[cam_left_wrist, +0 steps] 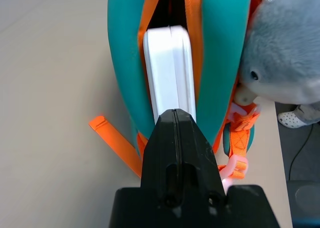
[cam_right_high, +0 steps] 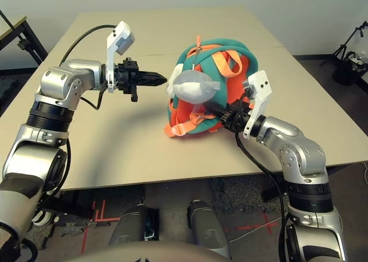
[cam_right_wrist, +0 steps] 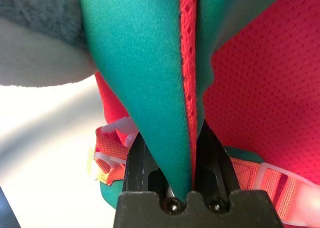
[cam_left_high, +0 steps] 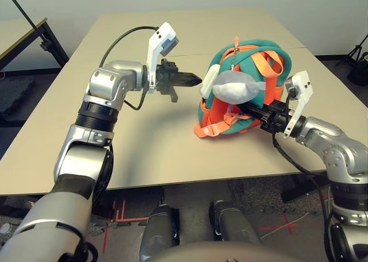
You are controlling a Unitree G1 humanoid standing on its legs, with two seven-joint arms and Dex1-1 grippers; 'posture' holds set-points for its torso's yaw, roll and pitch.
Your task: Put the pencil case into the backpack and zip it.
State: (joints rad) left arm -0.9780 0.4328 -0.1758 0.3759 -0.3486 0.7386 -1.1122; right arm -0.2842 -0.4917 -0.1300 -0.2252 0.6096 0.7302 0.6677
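Right gripper (cam_right_wrist: 192, 153) pinches teal backpack (cam_left_high: 221, 58); closed, empty left gripper (cam_left_high: 192, 78) faces white pencil case (cam_left_wrist: 167, 73)

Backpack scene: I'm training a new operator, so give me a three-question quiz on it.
1. True or false: the pencil case sticks out of the backpack.
2. Which gripper pinches the backpack's fabric: A left, B right?
3. What hangs on the backpack's front?

Key: 1 true, its end shows in the unzipped opening; 2 B, the left gripper is shut and empty; 3 a grey plush whale charm.
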